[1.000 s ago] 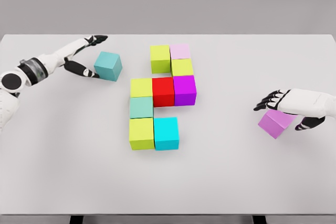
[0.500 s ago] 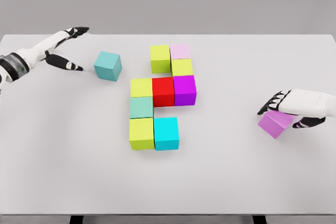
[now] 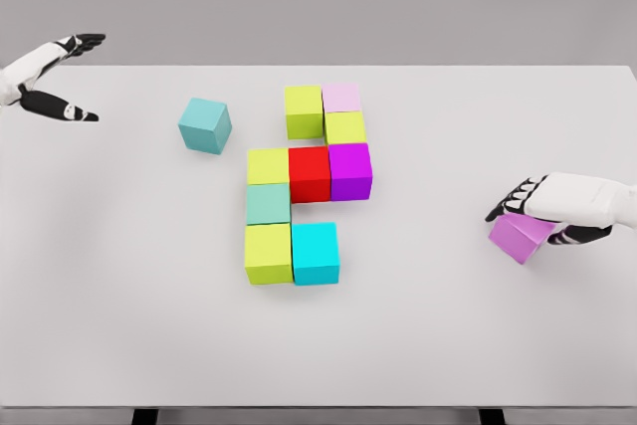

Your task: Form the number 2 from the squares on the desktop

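White desktop (image 3: 418, 345): left hand (image 3: 50, 77) has pulled back, fingers spread, leaving the teal cube (image 3: 205, 125), while right hand (image 3: 557, 208) clamps the purple cube (image 3: 522, 234) near the right edge.

Left hand (image 3: 52, 77) sits at the far upper-left edge of the head view, only the hand and a short stretch of white wrist visible. Fingers extended and spread, thumb held apart below them, nothing in the grasp. Right hand (image 3: 557, 208) enters from the right edge at mid-height, white forearm roughly level, palm facing down. Its dark-tipped fingers (image 3: 510, 200) curl down over the violet cube (image 3: 520, 234), thumb on the near side, closed around it.
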